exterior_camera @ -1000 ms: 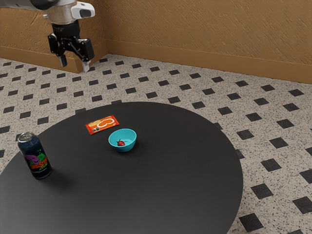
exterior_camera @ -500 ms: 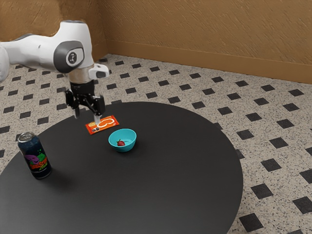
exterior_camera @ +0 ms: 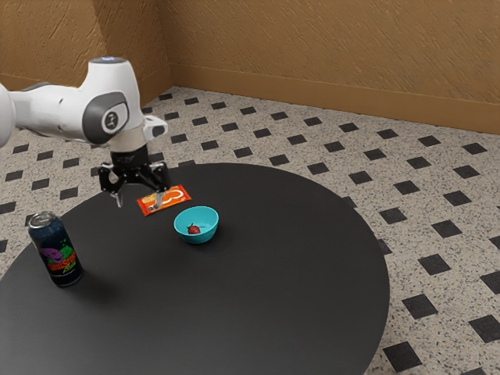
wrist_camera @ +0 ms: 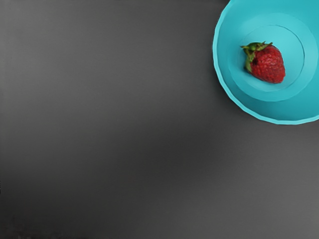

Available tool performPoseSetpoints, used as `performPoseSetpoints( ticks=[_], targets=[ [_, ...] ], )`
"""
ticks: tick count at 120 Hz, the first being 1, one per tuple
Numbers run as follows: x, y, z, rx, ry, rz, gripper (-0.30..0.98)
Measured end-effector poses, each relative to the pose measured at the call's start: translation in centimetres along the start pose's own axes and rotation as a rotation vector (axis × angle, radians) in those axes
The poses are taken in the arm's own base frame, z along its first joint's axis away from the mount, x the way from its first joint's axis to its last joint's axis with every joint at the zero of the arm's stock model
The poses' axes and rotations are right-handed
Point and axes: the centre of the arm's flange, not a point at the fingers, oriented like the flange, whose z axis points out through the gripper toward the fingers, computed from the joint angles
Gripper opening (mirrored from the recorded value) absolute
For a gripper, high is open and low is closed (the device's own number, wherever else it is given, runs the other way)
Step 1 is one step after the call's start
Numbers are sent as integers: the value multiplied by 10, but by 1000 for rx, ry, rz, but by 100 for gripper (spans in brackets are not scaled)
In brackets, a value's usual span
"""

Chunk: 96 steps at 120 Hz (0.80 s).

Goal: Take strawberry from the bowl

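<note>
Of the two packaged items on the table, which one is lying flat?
The red-orange packet, beside the turquoise bowl. What sets it apart: the dark can stands upright and is farther from the bowl.

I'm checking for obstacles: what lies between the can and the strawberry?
A bare stretch of black tabletop beside the can, then the wall of the bowl holding the strawberry; the exterior view shows this.

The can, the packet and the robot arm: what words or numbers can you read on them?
Can: bright lettering, too small to read.
Packet: tiny print, too small to read.
Arm: a small mark on its round joint, too small to make out.
</note>
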Motion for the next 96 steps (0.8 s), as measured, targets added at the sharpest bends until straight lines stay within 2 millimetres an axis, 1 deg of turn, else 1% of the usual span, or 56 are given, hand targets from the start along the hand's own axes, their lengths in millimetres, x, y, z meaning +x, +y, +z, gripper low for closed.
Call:
performPoseSetpoints(
  ticks=[11,27,36,41,49,62,71,80,96],
  targets=[
    [3,-7,4,-2,8,-131,67],
    [9,-11,10,-12,26,-284,66],
    [18,-22,21,-6,26,-371,66],
    [23,-23,28,-4,29,-410,66],
    [32,-16,31,-7,45,-451,66],
    [49,4,34,-17,71,-499,66],
    [60,13,38,-24,82,-535,66],
    [69,27,40,-40,89,-560,66],
    [79,37,55,-52,74,-619,66]
  ],
)
